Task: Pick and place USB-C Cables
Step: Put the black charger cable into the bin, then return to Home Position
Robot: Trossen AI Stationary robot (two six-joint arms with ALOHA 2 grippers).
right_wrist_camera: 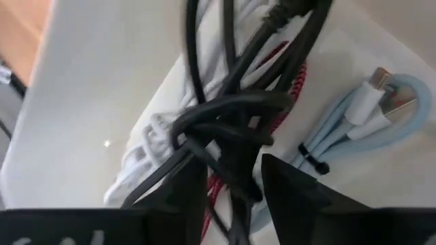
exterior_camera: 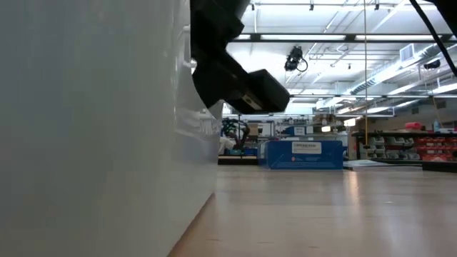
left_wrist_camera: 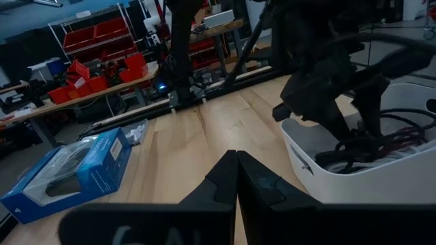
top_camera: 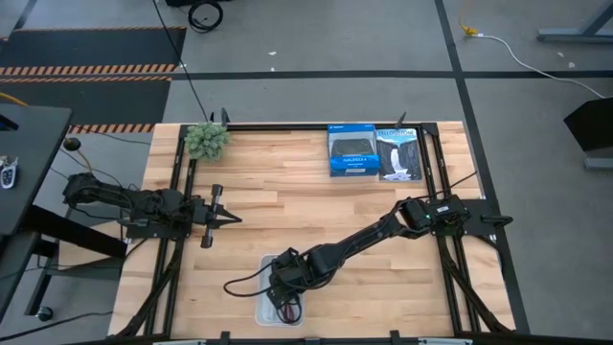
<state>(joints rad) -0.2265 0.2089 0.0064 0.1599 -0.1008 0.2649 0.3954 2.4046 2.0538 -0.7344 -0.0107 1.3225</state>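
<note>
A white rectangular tray (top_camera: pixel 263 311) sits near the table's near edge. In the right wrist view it holds the white cable (right_wrist_camera: pixel 146 146), the dark red cable (right_wrist_camera: pixel 289 85) and the pale blue-grey cable (right_wrist_camera: pixel 381 112), bundled with a tie. My right gripper (right_wrist_camera: pixel 233 187) reaches down into the tray (right_wrist_camera: pixel 102 75), part open around the black cable (right_wrist_camera: pixel 231 109). A black loop hangs in the air past the tray's left side. My left gripper (top_camera: pixel 235 219) waits, shut, over the table's left part. My right gripper has a bunch of black cable strands (right_wrist_camera: pixel 235 163) between its two fingers (right_wrist_camera: pixel 187 187), coming from above and pointing down into the tray. The looped strands lie over the white and red cables.
A green fuzzy plant (top_camera: pixel 207 140) stands at the far left corner. Two product boxes (top_camera: pixel 352 151) (top_camera: pixel 398 153) lie at the far edge. In the low view the tray's wall (exterior_camera: pixel 107 143) fills the left half. Bare wood lies between the tray and the boxes.
</note>
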